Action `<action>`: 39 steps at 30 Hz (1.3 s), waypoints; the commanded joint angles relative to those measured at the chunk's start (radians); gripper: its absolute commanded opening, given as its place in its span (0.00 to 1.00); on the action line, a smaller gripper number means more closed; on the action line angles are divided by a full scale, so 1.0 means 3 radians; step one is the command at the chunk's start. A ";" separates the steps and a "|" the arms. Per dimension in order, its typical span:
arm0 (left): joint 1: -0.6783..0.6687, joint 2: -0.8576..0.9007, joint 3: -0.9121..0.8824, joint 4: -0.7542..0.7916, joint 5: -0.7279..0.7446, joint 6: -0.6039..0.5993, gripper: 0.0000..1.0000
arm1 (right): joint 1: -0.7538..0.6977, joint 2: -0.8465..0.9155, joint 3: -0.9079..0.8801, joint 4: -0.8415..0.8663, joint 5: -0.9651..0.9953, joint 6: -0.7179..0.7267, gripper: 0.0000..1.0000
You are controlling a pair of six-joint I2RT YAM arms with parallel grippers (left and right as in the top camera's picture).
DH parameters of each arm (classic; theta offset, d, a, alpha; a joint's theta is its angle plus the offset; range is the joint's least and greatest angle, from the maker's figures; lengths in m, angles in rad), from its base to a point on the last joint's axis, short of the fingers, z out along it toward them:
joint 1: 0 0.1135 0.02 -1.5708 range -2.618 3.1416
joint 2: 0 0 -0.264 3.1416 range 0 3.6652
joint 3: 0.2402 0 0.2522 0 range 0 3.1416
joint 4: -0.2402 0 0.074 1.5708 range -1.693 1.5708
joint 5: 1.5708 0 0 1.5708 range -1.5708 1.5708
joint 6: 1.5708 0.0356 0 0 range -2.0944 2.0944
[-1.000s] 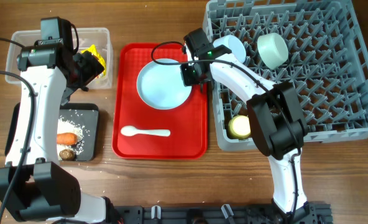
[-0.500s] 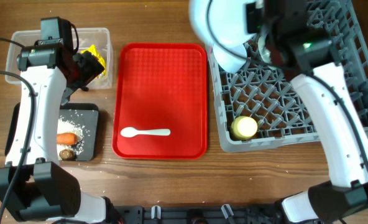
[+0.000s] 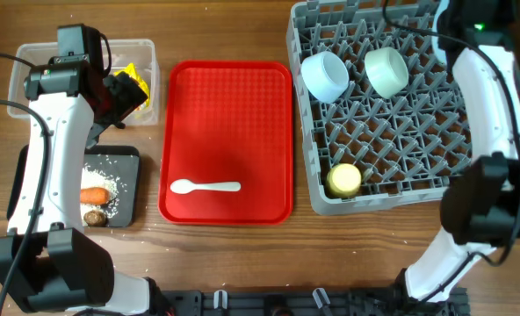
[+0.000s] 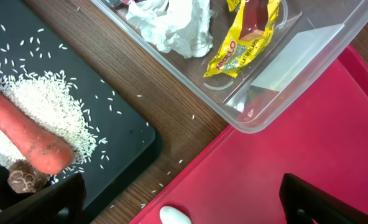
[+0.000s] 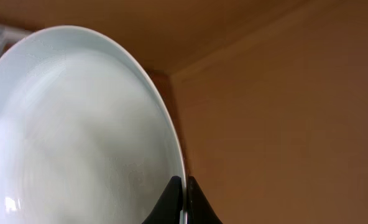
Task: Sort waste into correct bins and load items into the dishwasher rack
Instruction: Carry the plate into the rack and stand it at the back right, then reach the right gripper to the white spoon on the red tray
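My right gripper (image 5: 185, 200) is shut on the rim of the light blue plate (image 5: 78, 124), held up on edge; both are partly in view at the top right of the overhead view. The grey dishwasher rack (image 3: 506, 132) holds two pale bowls (image 3: 324, 75) (image 3: 386, 70) and the yellow cup (image 3: 344, 180). The white spoon (image 3: 205, 186) lies on the red tray (image 3: 242, 105). My left gripper (image 4: 184, 210) is open and empty over the tub's corner. The clear tub (image 4: 308, 50) holds white tissue (image 4: 171, 25) and a yellow wrapper (image 4: 243, 43). The black tray (image 4: 128, 137) holds rice (image 4: 47, 106), a carrot (image 4: 22, 134) and a brown lump (image 4: 25, 177).
The red tray lies between the bins and the rack. A few rice grains are scattered on the wooden table (image 4: 171, 130) between the black tray and the red tray. My left arm (image 3: 49, 158) stands over the bins.
My right gripper has lifted the plate off the red tray and carried it right, over the rack to its back right. The left arm has not moved.
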State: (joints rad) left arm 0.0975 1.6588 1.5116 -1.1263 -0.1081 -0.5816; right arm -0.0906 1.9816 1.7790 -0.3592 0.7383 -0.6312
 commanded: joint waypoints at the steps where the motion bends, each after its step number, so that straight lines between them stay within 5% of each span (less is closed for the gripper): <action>1: -0.0013 0.0034 -0.0024 -0.0003 -0.0043 -0.0033 1.00 | 0.0008 0.0191 -0.0023 -0.0048 -0.0034 -0.0076 0.04; 3: -0.0013 0.0034 -0.0024 -0.0003 -0.0043 -0.0033 1.00 | 0.0009 0.0209 -0.0023 -0.0108 -0.0083 -0.0069 0.04; 4: -0.0013 0.0034 -0.0024 -0.0001 -0.0043 -0.0033 1.00 | 0.0011 0.0209 -0.0024 -0.0150 -0.0083 -0.0067 0.16; 5: -0.0013 0.0034 -0.0024 -0.0003 -0.0043 -0.0033 1.00 | 0.0011 0.0209 -0.0023 -0.0168 -0.0083 -0.0065 0.71; 6: -0.0013 0.0034 -0.0024 -0.0001 -0.0043 -0.0033 1.00 | 0.0015 0.0207 -0.0023 -0.0177 -0.0080 0.0001 0.99; 12: -0.0013 0.0034 -0.0024 -0.0003 -0.0043 -0.0033 1.00 | 0.0477 -0.0576 0.0005 -0.0319 -0.0558 0.1124 1.00; 16: -0.0013 0.0034 -0.0024 -0.0003 -0.0045 -0.0033 1.00 | 0.0965 -0.0989 0.0003 -0.1221 -0.2550 0.1764 1.00; 19: -0.0013 0.0034 -0.0024 -0.0001 -0.0043 -0.0033 1.00 | 0.1311 -0.0762 -0.0025 -0.2014 -0.3796 0.1583 1.00; 23: -0.0013 0.0034 -0.0024 -0.0003 -0.0045 -0.0033 1.00 | 0.2188 -0.0172 -0.0025 -0.2635 -0.3601 0.0960 1.00; 29: -0.0013 0.0034 -0.0024 -0.0003 -0.0043 -0.0033 1.00 | 0.3282 0.0366 -0.0025 -0.2448 -0.2822 0.0525 1.00; 36: -0.0013 0.0034 -0.0024 -0.0003 -0.0043 -0.0033 1.00 | 0.3516 0.0626 -0.0024 -0.1823 -0.2384 0.0071 0.99; 39: -0.0013 0.0034 -0.0024 -0.0003 -0.0043 -0.0033 1.00 | 0.3496 0.0629 -0.0024 -0.1452 -0.3131 0.0058 0.94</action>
State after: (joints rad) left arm 0.0975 1.6588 1.5097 -1.1263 -0.1081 -0.5819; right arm 0.9627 2.1563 1.7710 -0.8280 -0.0525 -0.5873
